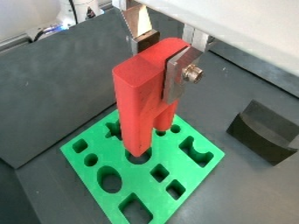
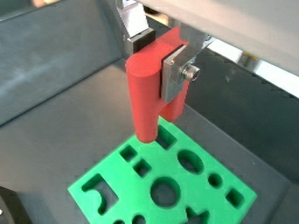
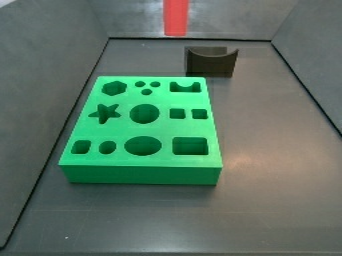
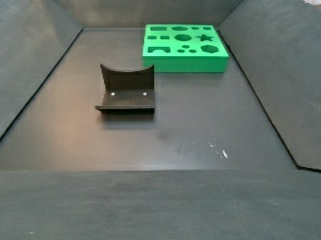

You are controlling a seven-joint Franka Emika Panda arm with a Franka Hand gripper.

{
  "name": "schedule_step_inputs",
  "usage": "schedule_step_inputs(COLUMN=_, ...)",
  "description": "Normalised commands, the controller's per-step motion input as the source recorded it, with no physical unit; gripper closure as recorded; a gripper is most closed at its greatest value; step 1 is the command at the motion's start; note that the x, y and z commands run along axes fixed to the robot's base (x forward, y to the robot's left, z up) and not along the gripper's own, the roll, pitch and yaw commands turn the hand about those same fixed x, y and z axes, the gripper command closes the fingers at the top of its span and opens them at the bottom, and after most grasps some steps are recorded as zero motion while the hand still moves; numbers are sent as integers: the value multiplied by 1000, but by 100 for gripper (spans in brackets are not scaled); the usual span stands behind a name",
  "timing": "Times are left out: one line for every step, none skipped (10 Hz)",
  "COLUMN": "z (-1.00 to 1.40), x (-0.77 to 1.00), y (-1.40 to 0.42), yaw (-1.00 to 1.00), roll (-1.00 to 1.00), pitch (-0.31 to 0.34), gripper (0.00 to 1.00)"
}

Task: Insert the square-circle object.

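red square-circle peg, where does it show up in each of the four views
Wrist view: the red peg hangs in the gripper, tip above the green slab.
Wrist view: peg upright in the picture's middle, clamped by the fingers, above the slab.
Side view: only its lower end shows at the top edge.
Side view: not in it.
Shared landmark: the green slab, also at and.

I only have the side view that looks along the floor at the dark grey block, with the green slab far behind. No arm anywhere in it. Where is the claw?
Observer: The claw is above the green slab, shut on the red square-circle object.
Operator: Is the peg upright?
Observer: Roughly; in both wrist views it hangs lower end down toward the slab.
Operator: Is it in a hole?
Observer: I cannot tell; in a side view only its red bar shows at the top edge.
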Motion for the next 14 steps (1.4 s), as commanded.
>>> schedule_step_inputs(z=-677, x=-634, y=-17, yaw=-591, roll=-19, pitch=-71, gripper=100)
schedule_step_inputs(z=-697, x=-677, y=-31, yaw=-549, roll=-29, pitch=-76, gripper=100)
schedule_step_inputs(z=-863, x=-671, y=0, yaw=-583, roll=-97, pitch=-114, gripper=100)
schedule_step_inputs(z=-811, x=-486, y=0, yaw=-769, roll=-130, pitch=-124, gripper=100)
schedule_step_inputs(z=-537, x=-123, y=0, yaw=-1000, roll=-26, pitch=-66, gripper=100)
schedule_step_inputs(z=-403, x=0, y=0, yaw=-1000, roll=0, pitch=-10, gripper=100)
schedule_step_inputs(z=-249, x=0, y=-3, yaw=-1000, roll=10, pitch=0, gripper=100)
schedule_step_inputs(z=-77, x=-23, y=-283, yaw=-851, roll=59, pitch=11, gripper=100)
schedule_step_inputs(z=-97, x=-277, y=-551, yaw=-494, roll=50, pitch=0, gripper=100)
schedule_step_inputs(z=-114, x=-534, y=-657, yaw=-214, roll=59, pitch=-3, gripper=100)
schedule_step_inputs(z=-146, x=-680, y=-571, yaw=-166, roll=9, pitch=-59, gripper=100)
schedule_step_inputs(z=-203, x=-457, y=-266, yaw=-563, roll=0, pitch=-46, gripper=100)
schedule_step_inputs(z=-103, x=-97, y=0, yaw=-1000, roll=0, pitch=-11, gripper=100)
schedule_step_inputs(z=-83, x=0, y=0, yaw=-1000, roll=0, pitch=0, gripper=100)
